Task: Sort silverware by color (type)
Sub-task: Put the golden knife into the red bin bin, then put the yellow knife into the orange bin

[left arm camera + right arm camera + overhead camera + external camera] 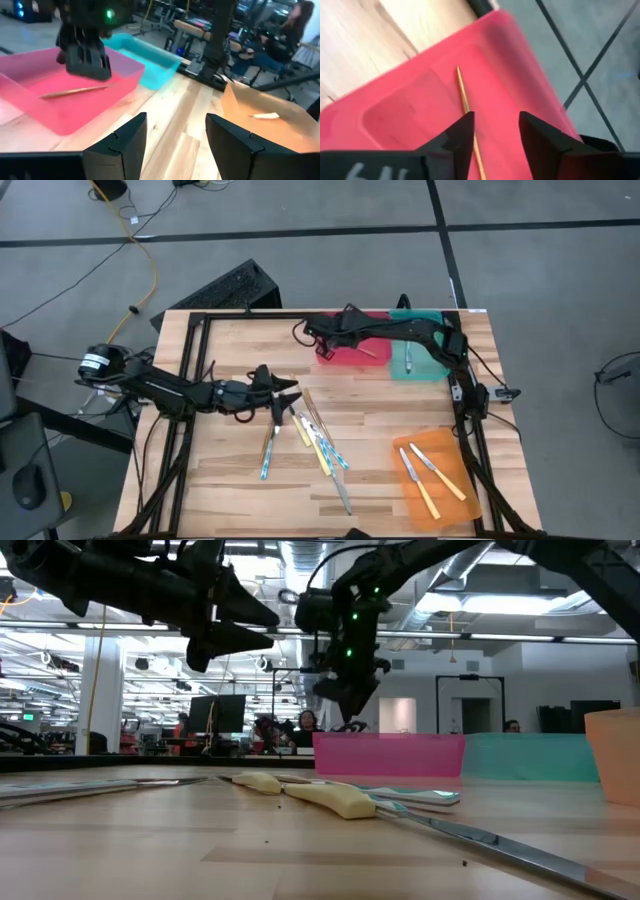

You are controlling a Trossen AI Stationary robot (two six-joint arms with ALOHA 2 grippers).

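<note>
left pincer [291,401] open, hovering mid-table | right pincer [322,346] open, arm stretched across, empty

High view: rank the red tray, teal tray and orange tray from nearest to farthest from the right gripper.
1. Red tray: the right gripper hangs over its left end, jaws open.
2. Teal tray: beside the red tray, to its right.
3. Orange tray: near the table's front right corner.

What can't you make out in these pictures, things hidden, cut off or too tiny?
- Pile of yellow- and blue-handled utensils and wooden sticks, high view: they overlap and are too small to count.
- Teal plastic tray, high view: the right arm covers part of it.
- Thin wooden stick in the red plastic tray, right wrist view: the bottom edge cuts off its lower end.
- Orange plastic tray, low view: cut off by the edge.
</note>
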